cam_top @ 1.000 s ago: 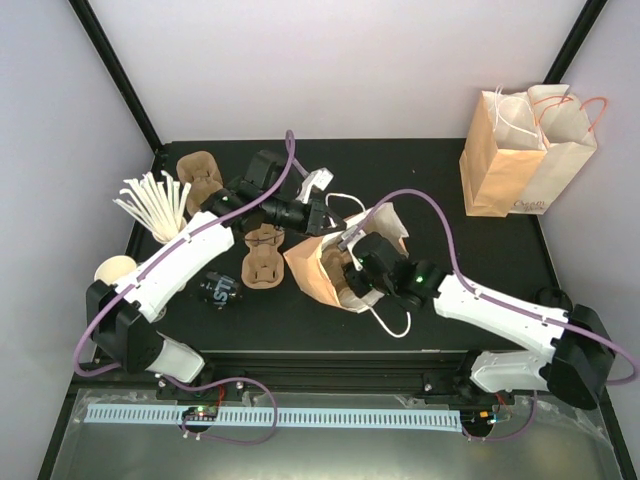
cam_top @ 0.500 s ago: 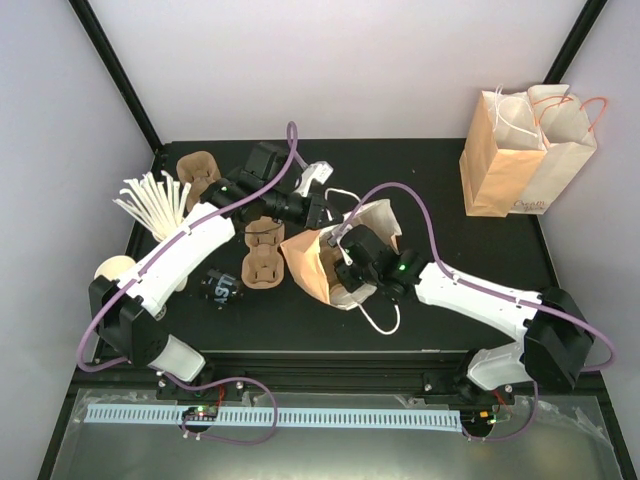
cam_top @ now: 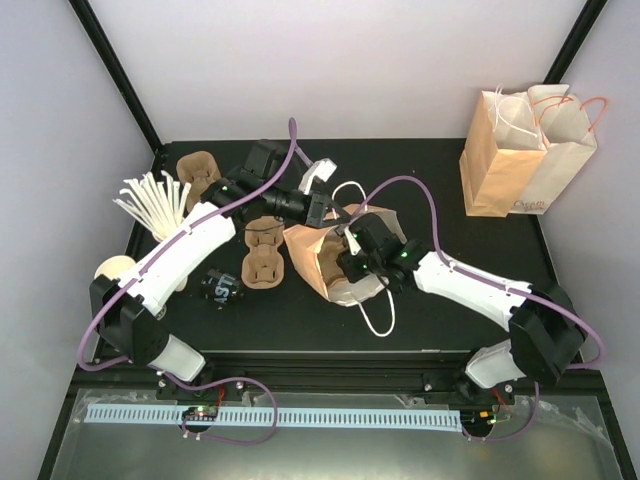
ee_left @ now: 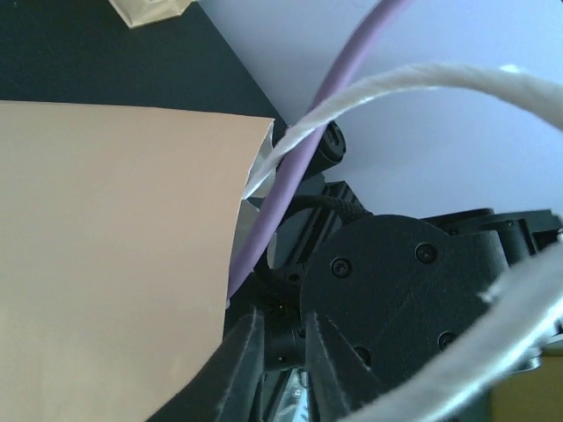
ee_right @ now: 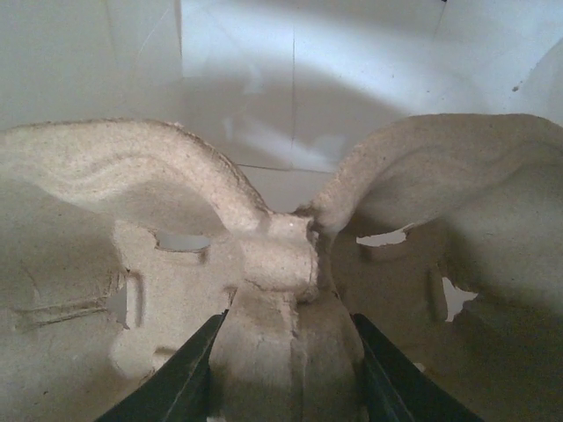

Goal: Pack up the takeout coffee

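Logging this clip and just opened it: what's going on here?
The right gripper is inside the open paper bag, clamped on the middle ridge of a pulp cup carrier. The left gripper sits at the bag's rim, by its handle. The takeout coffee lies on its side on the table, not yet packed.

The right gripper, clamped on the pulp carrier, now sits further up-left, deeper inside the brown bag; its white handle loop stands higher.
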Available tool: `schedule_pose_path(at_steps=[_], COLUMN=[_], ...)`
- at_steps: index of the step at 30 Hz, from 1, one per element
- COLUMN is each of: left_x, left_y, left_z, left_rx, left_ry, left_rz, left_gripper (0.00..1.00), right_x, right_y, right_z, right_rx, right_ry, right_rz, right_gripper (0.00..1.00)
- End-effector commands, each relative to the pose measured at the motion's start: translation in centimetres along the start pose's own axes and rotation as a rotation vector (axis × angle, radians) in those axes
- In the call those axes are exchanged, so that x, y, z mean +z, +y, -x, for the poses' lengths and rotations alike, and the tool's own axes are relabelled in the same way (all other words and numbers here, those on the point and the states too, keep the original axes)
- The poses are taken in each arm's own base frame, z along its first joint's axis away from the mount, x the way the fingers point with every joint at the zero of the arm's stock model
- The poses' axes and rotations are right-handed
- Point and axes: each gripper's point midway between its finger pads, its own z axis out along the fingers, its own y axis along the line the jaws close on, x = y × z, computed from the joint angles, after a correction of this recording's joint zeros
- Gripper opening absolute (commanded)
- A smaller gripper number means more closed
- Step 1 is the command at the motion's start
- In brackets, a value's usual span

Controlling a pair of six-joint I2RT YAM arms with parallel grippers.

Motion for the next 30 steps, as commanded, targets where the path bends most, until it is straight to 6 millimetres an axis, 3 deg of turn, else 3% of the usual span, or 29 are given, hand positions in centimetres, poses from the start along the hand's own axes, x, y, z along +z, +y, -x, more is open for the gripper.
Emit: schedule_pose_path(at_steps=[1,7,10,15,22,26,30], left_x=[-0.6,-3.0,-3.7,-3.4,-1.6,-1.3,-1.4], left_y=[-1.5,-2.0,-2.5,-4.6,-6.8,-9.7,-11.5], left_z=[1.0,1.6,2.9,4.8,5.1,4.7,4.8], left_rx=[0.054,0.208,0.292,0.388,0.477,0.526,0.452], left_ry=[-0.022,-0.111,-0.195,-0.256,-0.225,-0.232,-0.248], left_rz=[-0.025,0.139,0.226,0.250,0.279,0.193,0.096], left_gripper=[0.23,0.41,0.32,0.03,0.02,0.02,0.02], right_x=[0.7,1.2,1.4,1.4,1.9,1.9,1.2], right_y=[0.2,-0.7,-1.3,-1.6,-1.4,-1.5,-0.8], right_z=[0.5,1.3,1.6,1.9,1.3,1.2,1.3], right_rx=[0.051,0.004,-0.016,-0.038,-0.027,-0.042,-0.097], right_ry=[0.006,-0.054,-0.079,-0.110,-0.120,-0.149,-0.204], right_rz=[0.016,-0.030,-0.063,-0.078,-0.059,-0.068,-0.065], right_gripper=[0.30,0.27,0.27,0.26,0.27,0.26,0.25])
